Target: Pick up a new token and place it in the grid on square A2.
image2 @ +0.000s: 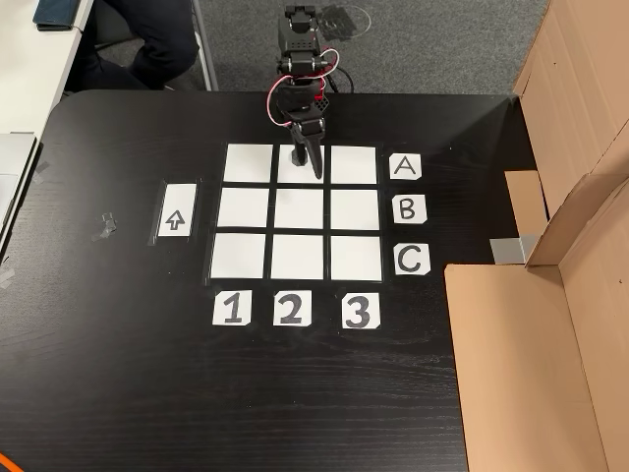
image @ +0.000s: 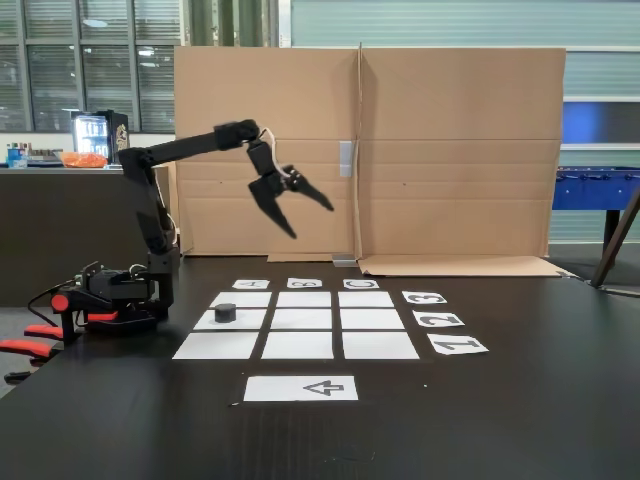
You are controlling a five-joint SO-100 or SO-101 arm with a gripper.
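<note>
A black counter (image: 520,400) carries everything, with a cardboard wall (image: 450,150) standing behind the end effector in the fixed view. The arm (image: 150,200) rises from its base at that view's left and reaches out high over the counter. The grid (image: 297,324) of nine white squares lies below the end effector, with labels A, B, C and 1, 2, 3 along two of its sides. A white sheet printed with an arrow (image: 300,388) lies beyond the grid's row-1 side, well apart from the end effector. The end effector (image: 312,220) hangs in the air, its two fingers partly open and holding nothing. In the other view it (image2: 314,169) sits over square A2 (image2: 291,173), covering part of it. The token (image: 225,312) rests on that square, well below the end effector and toward the arm's base in the fixed view.
</note>
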